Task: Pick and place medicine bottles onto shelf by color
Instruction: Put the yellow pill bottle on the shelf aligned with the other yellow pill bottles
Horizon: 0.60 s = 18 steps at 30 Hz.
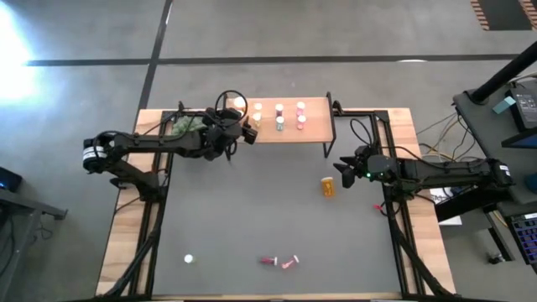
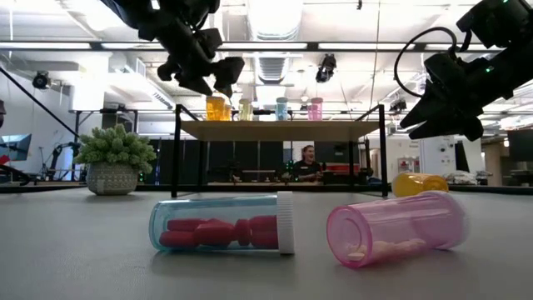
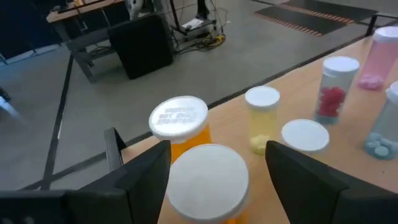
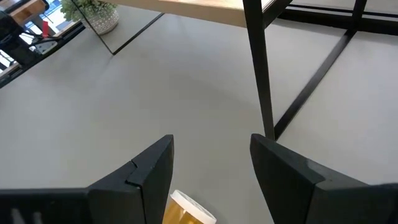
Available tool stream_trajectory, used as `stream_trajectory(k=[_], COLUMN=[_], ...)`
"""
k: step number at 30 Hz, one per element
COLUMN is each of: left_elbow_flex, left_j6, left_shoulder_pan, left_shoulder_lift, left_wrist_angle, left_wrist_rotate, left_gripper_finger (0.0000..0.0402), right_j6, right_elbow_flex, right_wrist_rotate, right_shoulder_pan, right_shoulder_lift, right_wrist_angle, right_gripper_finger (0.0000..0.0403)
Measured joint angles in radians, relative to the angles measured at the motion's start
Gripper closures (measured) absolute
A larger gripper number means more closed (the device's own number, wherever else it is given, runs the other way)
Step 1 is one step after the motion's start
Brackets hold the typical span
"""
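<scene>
1. The left gripper (image 1: pixel 249 132) is held at the left end of the shelf (image 1: pixel 315 126). In the left wrist view its fingers (image 3: pixel 146 171) stand spread on either side of a white-capped orange bottle (image 3: pixel 208 180); whether they touch it cannot be told, but the jaws look open around it, not clamped.
2. This is judged to be the release of an orange bottle beside the second orange bottle (image 3: pixel 180 121) already on the shelf. The jaws should be kept wide and lifted straight up, so that neither cap is clipped.
3. A sideways pull should be avoided: the yellowish bottle (image 3: pixel 261 118) stands just beside, with the red-filled bottle (image 3: pixel 333 87) and others near it.
4. The right gripper (image 1: pixel 342 169) hangs with its jaws open over a lying orange bottle (image 1: pixel 327 186) near the shelf's right leg. A grasp across the body, clear of the black leg (image 4: pixel 256 68), seems best.
5. On the grey surface (image 1: pixel 252 210), a blue-tinted bottle (image 2: pixel 221 223) with red contents and a pink bottle (image 2: pixel 396 227) lie on their sides near the front edge, and a small white cap or bottle (image 1: pixel 189 260) lies apart at front left.
6. A potted plant (image 2: pixel 114 158) stands at the far left. Beyond the shelf a workshop room is seen, with a person (image 2: pixel 310 162) seated behind it.
</scene>
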Motion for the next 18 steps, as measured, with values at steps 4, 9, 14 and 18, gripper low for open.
stream_trajectory(k=[4, 9, 14, 18], left_elbow_flex=[0.004, 0.022, 0.065, 0.101], left_j6=[0.000, 0.001, 0.001, 0.000], left_shoulder_pan=[-0.001, -0.002, -0.015, -0.028], left_shoulder_lift=[-0.003, -0.037, -0.093, -0.135], left_wrist_angle=[-0.004, -0.003, -0.003, 0.002], left_wrist_rotate=[0.002, 0.003, 0.042, 0.350], left_gripper_finger=[0.0156, 0.0156, 0.0156, 0.0156], right_j6=[0.000, 0.000, 0.000, 0.000], right_elbow_flex=[0.000, 0.000, 0.000, 0.000], right_wrist_rotate=[0.000, 0.000, 0.000, 0.000], right_shoulder_pan=[0.000, 0.000, 0.000, 0.000], right_shoulder_lift=[0.000, 0.000, 0.000, 0.000], right_wrist_angle=[0.000, -0.001, -0.001, -0.001], right_gripper_finger=[0.0200, 0.0200, 0.0200, 0.0199])
